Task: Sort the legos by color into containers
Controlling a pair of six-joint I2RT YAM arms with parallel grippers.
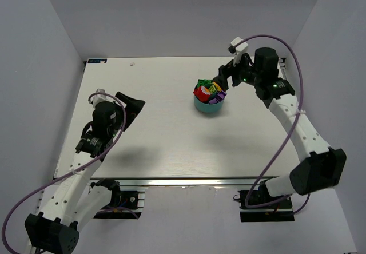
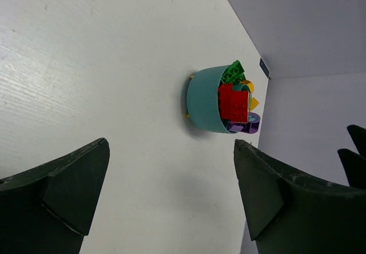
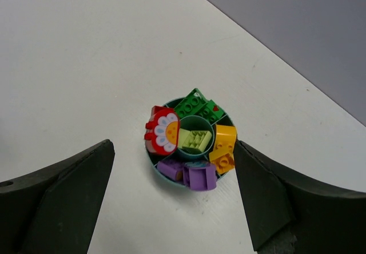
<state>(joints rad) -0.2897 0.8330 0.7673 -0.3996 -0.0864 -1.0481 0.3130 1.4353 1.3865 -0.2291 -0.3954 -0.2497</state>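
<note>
The teal bowl (image 1: 209, 107) stands right of the table's middle, towards the back. In the right wrist view the bowl (image 3: 160, 171) holds the legos by wedge: a red flower brick (image 3: 163, 131), green bricks (image 3: 197, 104), yellow and orange bricks (image 3: 224, 145), purple bricks (image 3: 197, 174), and a lime brick (image 3: 194, 141) in the central cup. My right gripper (image 3: 172, 144) hangs open above the bowl, nothing between its fingers. My left gripper (image 2: 171, 142) is open and empty over bare table at the left, the bowl (image 2: 203, 102) far ahead of it.
Grey walls enclose the white table (image 1: 160, 139) on three sides. The right arm's purple cable (image 1: 286, 42) loops above the back right corner. A small dark label (image 1: 96, 61) sits at the back left corner.
</note>
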